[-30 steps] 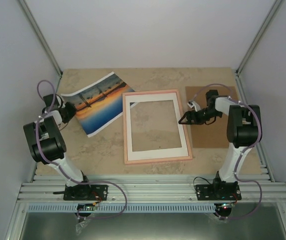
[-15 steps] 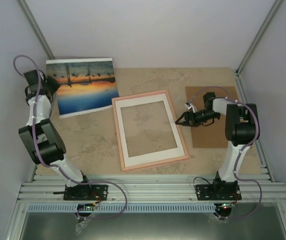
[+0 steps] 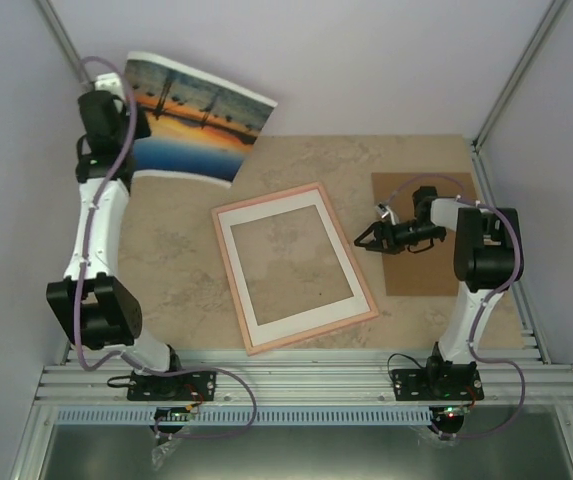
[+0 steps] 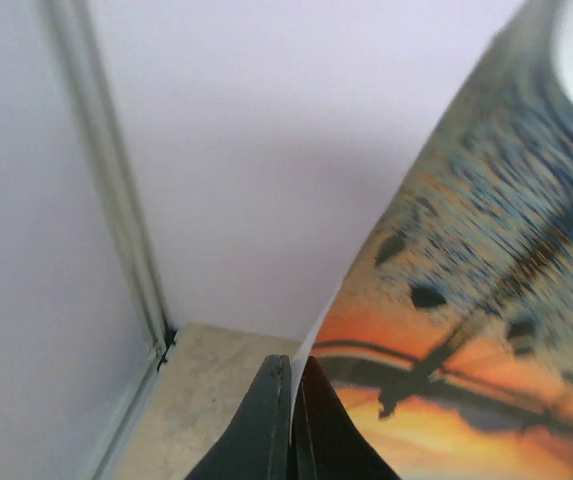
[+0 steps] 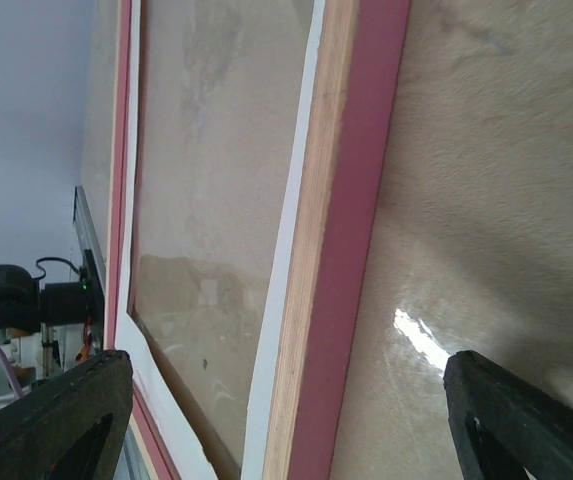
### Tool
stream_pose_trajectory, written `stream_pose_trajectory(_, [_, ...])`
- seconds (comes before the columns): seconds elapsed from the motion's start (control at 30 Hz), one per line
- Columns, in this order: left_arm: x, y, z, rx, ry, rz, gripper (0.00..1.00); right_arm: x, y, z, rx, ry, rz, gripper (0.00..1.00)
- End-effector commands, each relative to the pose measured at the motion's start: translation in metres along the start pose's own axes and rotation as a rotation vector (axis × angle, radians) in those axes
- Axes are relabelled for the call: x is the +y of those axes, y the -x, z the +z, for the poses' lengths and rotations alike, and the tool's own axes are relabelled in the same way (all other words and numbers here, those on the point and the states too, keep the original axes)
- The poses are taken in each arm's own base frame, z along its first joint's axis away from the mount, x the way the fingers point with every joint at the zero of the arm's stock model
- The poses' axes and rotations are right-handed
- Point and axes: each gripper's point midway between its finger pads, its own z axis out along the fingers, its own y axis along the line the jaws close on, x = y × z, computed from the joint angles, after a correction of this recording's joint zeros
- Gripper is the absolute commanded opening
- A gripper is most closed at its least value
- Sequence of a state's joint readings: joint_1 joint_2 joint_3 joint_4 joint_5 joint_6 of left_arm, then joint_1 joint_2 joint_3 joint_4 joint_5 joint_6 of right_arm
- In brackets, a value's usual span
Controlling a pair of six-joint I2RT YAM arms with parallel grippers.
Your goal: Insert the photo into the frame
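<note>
The table [image 3: 166, 270] carries the pink frame [image 3: 313, 328] lying flat near its middle, turned somewhat askew to the table's edges, its opening showing the tabletop through it. The photo [image 3: 191, 120] is not on the table at all: it hangs in the air over the far left corner, picture side towards the overhead camera, slightly curled, well apart from the frame. A brown cardboard sheet [image 3: 411, 275] lies flat to the right of the frame. The left gripper [image 3: 118, 128] is clamped on the photo's left edge; its wrist view shows the fingers [image 4: 266, 420] pressed together with the paper's white border between them. The right gripper [image 3: 364, 240] sits low just beside the frame's right side, fingers spread wide, and its wrist view shows the pink border [image 5: 361, 200] running between them; whether it touches the frame I cannot tell. The step in hand looks like carrying the photo to the frame. Next, the left arm would need to swing it over the opening, match its tilt to the skewed frame, and lower it flat inside, perhaps with the right gripper steadying the frame.
</note>
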State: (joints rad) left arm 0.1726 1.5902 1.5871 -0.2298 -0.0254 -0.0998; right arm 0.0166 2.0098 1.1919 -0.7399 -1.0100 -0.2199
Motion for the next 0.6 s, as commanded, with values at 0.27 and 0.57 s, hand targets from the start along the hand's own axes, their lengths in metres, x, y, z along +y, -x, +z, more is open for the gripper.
stream_pose_trajectory(0.27, [-0.203,-0.097,-0.102,0.009,-0.060,0.924,0.00,-0.005,0.029,-0.077,-0.218,-0.012,-0.003,0.86])
stream_pose_trajectory(0.57, [-0.272,-0.255,-0.170,0.309,-0.321,1.276,0.00,-0.006,0.040,-0.122,-0.316,-0.026,-0.015,0.86])
